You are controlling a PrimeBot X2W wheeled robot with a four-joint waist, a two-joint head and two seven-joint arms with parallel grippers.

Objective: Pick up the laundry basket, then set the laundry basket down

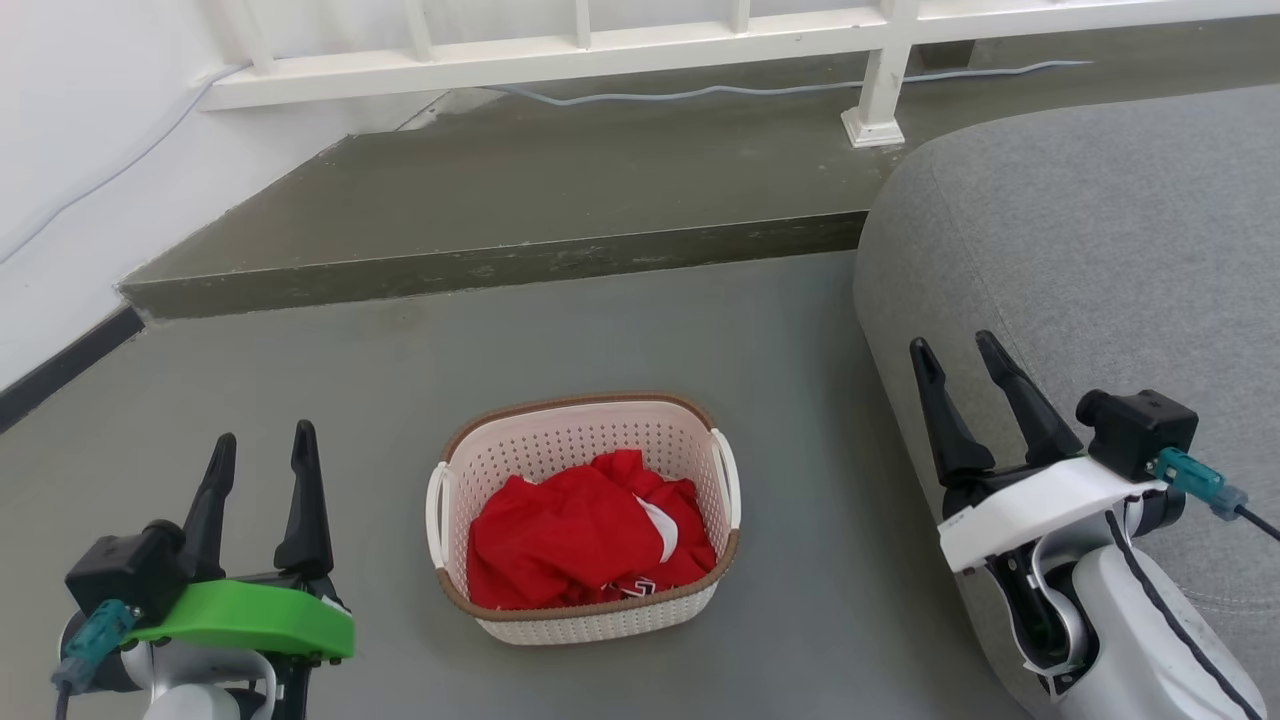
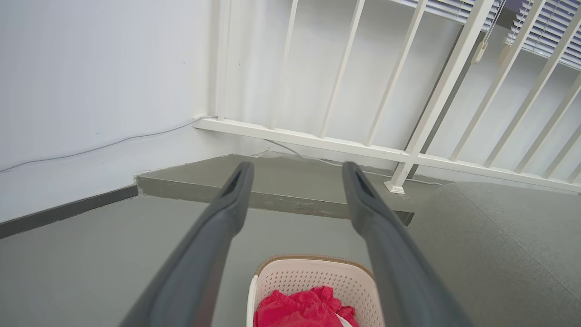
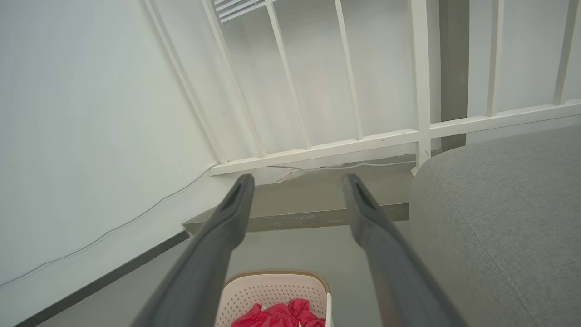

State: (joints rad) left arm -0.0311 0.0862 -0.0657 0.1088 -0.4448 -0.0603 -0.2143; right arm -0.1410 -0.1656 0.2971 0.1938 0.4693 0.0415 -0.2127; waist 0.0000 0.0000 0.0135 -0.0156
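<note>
- Progress: nothing of the task looks done. The laundry basket [image 1: 570, 445] sits on the grey floor [image 1: 300, 360] at the lower centre of the head view with neither gripper on it, so the lift and the set-down are both still to do.
- Left gripper [image 1: 264, 440], lower left: fingers spread apart and empty, well apart from the basket.
- Right gripper [image 1: 952, 345], lower right: fingers also parted and empty, in front of the grey cushion [image 1: 1080, 230] along the right edge.
- Count: one basket; two white handles, left handle [image 1: 436, 505] and right handle [image 1: 728, 475]; one heap of red cloth [image 1: 570, 540] inside, whether one piece or several I cannot tell; two grippers.
- Likely next: one gripper to each handle.
</note>
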